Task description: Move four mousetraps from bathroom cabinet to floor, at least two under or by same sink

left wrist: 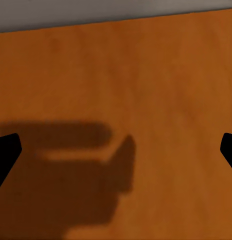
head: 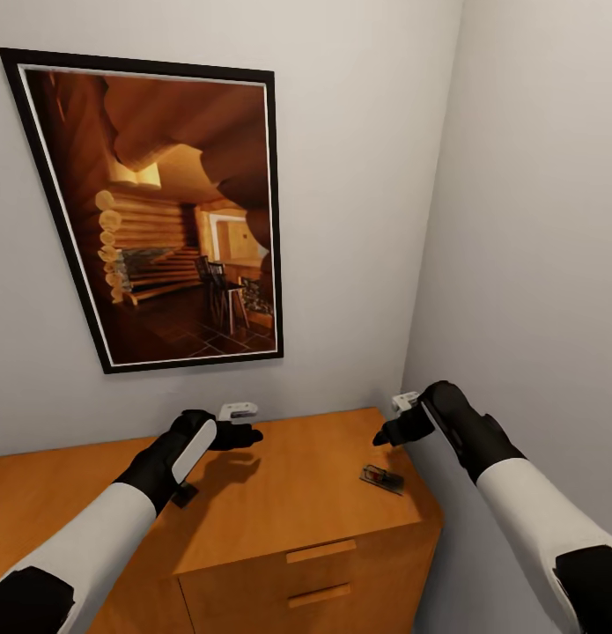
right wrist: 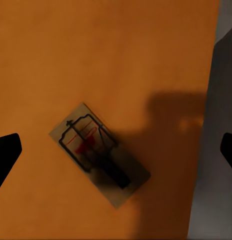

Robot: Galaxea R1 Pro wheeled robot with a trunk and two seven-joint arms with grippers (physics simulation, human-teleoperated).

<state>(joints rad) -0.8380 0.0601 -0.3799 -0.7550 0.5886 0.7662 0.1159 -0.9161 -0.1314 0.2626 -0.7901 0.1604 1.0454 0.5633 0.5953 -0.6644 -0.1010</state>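
One mousetrap [head: 380,480], a tan board with dark wire and a red mark, lies flat on the top of the orange-brown cabinet [head: 306,493] near its right end. My right gripper [head: 389,433] hovers open above it. In the right wrist view the mousetrap [right wrist: 98,152] lies between the spread fingertips [right wrist: 6,152], apart from them. My left gripper [head: 242,436] is open over the bare middle of the cabinet top [left wrist: 146,75], with nothing between its fingers [left wrist: 6,150]. The bathroom floor and the sink are out of view.
A grey wall [head: 534,264] stands close along the cabinet's right end, and another runs behind it with a large framed picture [head: 165,211]. Two drawer fronts with slim handles [head: 320,550] face me. A small dark shape [head: 184,493] sits under my left forearm.
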